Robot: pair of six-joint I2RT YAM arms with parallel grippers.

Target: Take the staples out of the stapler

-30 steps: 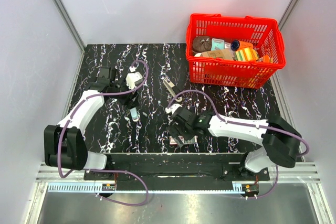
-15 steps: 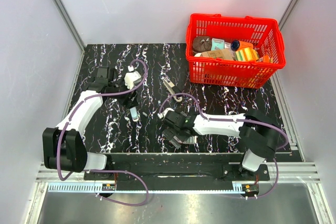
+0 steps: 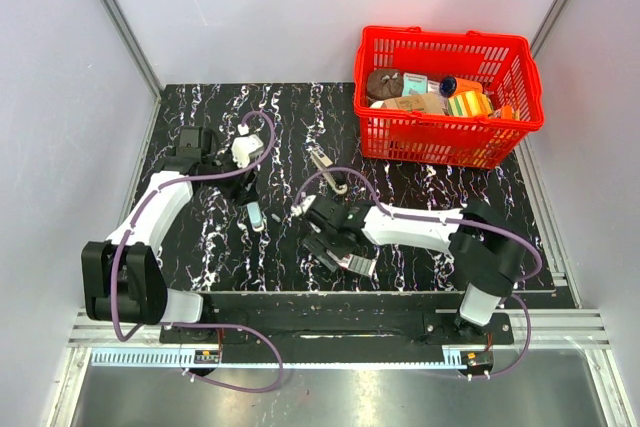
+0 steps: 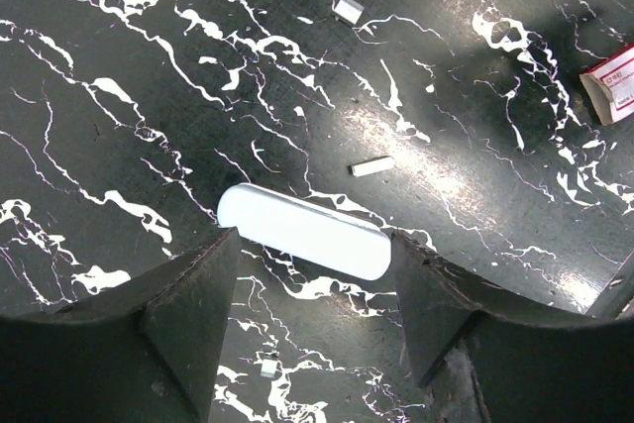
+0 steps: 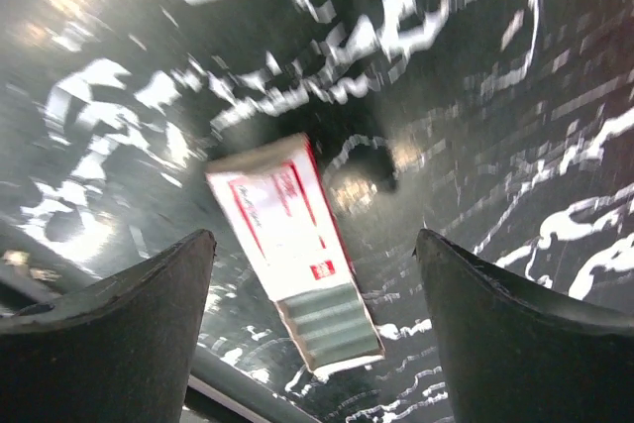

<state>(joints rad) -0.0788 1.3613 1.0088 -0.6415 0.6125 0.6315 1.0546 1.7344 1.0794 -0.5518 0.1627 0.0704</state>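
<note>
Fingers (image 4: 188, 314) of the left gripper (image 3: 246, 185) stand apart, hanging over a pale tube (image 4: 302, 230) that lies flat on the black marbled table (image 3: 280, 117). The tube fills most of the gap between the two tips, yet seen from above it lies a little nearer the arm bases than the gripper. Around it on the table lie small pale bits, one short strip (image 4: 371, 166) just beyond the tube and another (image 4: 348, 9) farther off. Over on the other side, the right gripper (image 5: 315, 240) also has its fingers (image 5: 149, 294) spread wide, with a flat pink-and-white box (image 5: 292, 245) lying on the table between them; that view is smeared, so I cannot tell whether either finger touches it. The stapler (image 3: 322, 160) lies by itself on the table, farther back than both grippers and straight behind the right one, near the left front corner of the red basket (image 3: 445, 137), which is full of assorted items. Neither gripper is on the stapler. A loop of the right arm's purple cable (image 3: 303, 189) arches just in front of the stapler.
</note>
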